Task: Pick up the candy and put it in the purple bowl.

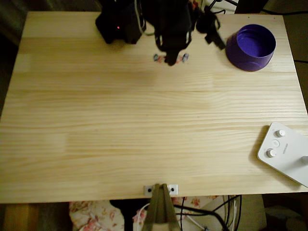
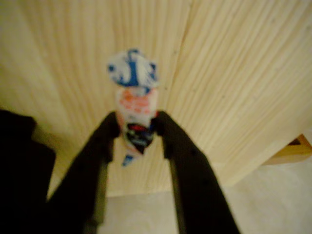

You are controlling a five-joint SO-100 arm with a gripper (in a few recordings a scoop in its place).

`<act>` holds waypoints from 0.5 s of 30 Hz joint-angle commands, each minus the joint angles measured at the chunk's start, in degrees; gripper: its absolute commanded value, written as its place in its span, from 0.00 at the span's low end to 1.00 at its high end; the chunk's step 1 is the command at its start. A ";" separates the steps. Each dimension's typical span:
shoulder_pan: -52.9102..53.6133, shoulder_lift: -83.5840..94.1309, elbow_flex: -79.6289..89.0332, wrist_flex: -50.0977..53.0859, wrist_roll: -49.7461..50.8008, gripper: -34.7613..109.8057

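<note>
The candy [image 2: 135, 105] is a small wrapped sweet, pinkish-white with a dark and red patch and blue-white twisted ends. In the wrist view my black gripper [image 2: 138, 130] is shut on its lower part, one finger [image 2: 105, 139] on each side. From overhead the gripper [image 1: 170, 58] sits at the table's far edge, near the middle, and the candy's ends [image 1: 184, 58] stick out on both sides of it. The candy is lifted off the wood. The purple bowl [image 1: 250, 47] stands upright at the far right corner, well to the right of the gripper.
A white device with knobs [image 1: 284, 150] lies at the right edge, near the front. The arm's black base [image 1: 120, 21] stands at the far edge, left of the gripper. A metal clamp [image 1: 160, 189] is on the front edge.
</note>
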 commanded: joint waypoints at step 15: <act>-21.97 0.44 -23.55 10.46 15.29 0.26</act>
